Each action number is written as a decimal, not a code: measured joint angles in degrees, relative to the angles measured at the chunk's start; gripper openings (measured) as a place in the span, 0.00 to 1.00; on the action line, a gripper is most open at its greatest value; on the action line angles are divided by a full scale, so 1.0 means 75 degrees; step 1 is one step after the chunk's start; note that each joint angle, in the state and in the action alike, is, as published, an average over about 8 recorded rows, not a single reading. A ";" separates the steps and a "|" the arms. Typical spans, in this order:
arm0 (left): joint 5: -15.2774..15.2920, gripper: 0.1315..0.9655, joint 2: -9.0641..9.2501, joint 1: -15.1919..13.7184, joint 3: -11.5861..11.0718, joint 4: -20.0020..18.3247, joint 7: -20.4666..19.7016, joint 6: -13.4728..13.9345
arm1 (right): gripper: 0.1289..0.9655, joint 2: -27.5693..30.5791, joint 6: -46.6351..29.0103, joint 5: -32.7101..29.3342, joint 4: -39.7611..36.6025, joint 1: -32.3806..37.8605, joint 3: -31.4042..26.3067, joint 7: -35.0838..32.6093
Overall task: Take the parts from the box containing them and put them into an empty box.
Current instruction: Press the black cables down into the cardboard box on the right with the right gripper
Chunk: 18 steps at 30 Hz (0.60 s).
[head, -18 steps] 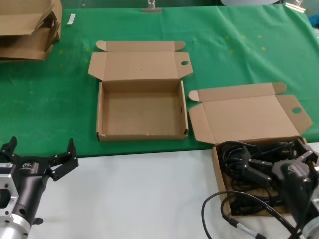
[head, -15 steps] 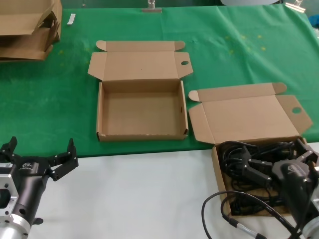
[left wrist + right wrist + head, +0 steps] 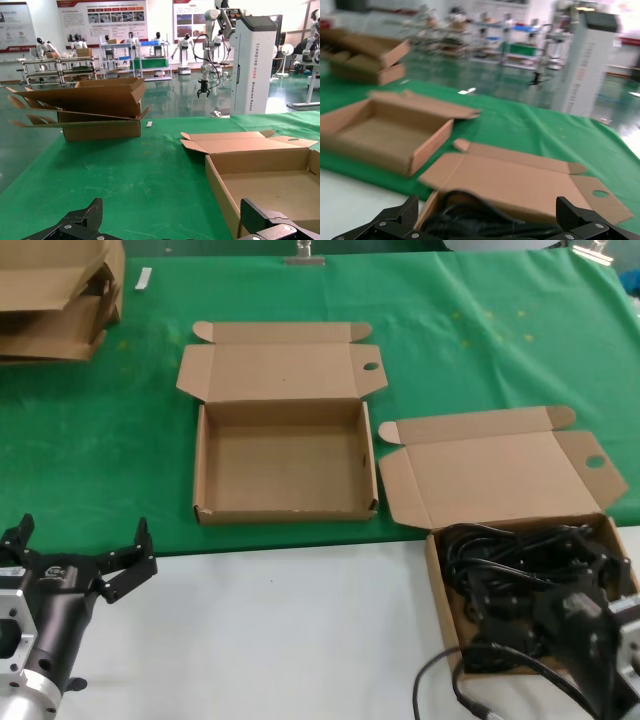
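As half a second ago, the right pincer [image 3: 540,612] hovers above the power cords [image 3: 510,570] inside the full box [image 3: 437,585] at the near right, fingers spread wide. Left pincer [image 3: 78,555] parked near left over white tabletop [image 3: 280,630], fingers spread, holding nothing. Empty box [image 3: 284,508] on green cloth [image 3: 470,350]; stacked open boxes far left.

Left wrist: fingertips [image 3: 87,215] wide apart, exhibition hall behind.

Right wrist: blurred; cords [image 3: 470,220] partly cut off below.
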 joint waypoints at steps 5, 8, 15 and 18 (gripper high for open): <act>0.0000 1.00 0.0000 0.0000 0.0000 0.0000 0.0000 0.0000 | 1.00 0.0879 -0.0370 -0.0291 0.0296 -0.0246 -0.0162 0.0006; 0.0001 1.00 0.0000 0.0000 0.0000 0.0000 0.0000 0.0000 | 1.00 0.1460 -0.0694 -0.0455 0.0471 -0.0305 -0.0117 -0.0186; 0.0001 1.00 0.0000 0.0000 0.0000 0.0000 0.0000 0.0000 | 1.00 0.2521 -0.1637 -0.0734 0.0386 0.0202 -0.0045 -0.1428; 0.0001 1.00 0.0000 0.0000 0.0000 0.0000 0.0000 0.0000 | 1.00 0.2735 -0.2059 -0.0882 0.0046 0.0705 -0.0251 -0.2131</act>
